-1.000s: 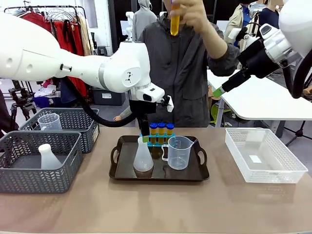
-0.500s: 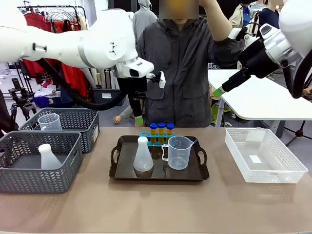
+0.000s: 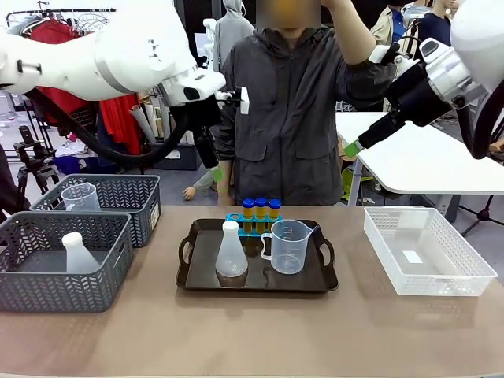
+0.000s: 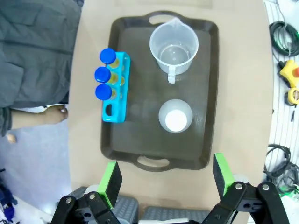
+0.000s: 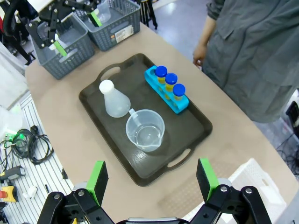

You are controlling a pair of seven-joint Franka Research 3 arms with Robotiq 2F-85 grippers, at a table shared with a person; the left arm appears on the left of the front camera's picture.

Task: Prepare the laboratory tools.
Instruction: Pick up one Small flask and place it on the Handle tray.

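On your desk (image 3: 260,339), a dark rectangular handled tray (image 3: 321,277) carries:
- a small blue four-hole rack (image 4: 117,95) at the tray's far edge, three yellow-filled test tubes with blue caps (image 3: 261,214) standing in it, one hole free;
- a translucent white conical flask (image 3: 231,252), upright;
- a clear handled measuring beaker (image 3: 288,246), upright, just beside the flask.

Left gripper (image 4: 164,181): raised above the tray, jaws released, holding nothing.
Right gripper (image 5: 152,181): raised, jaws spread, holding nothing.
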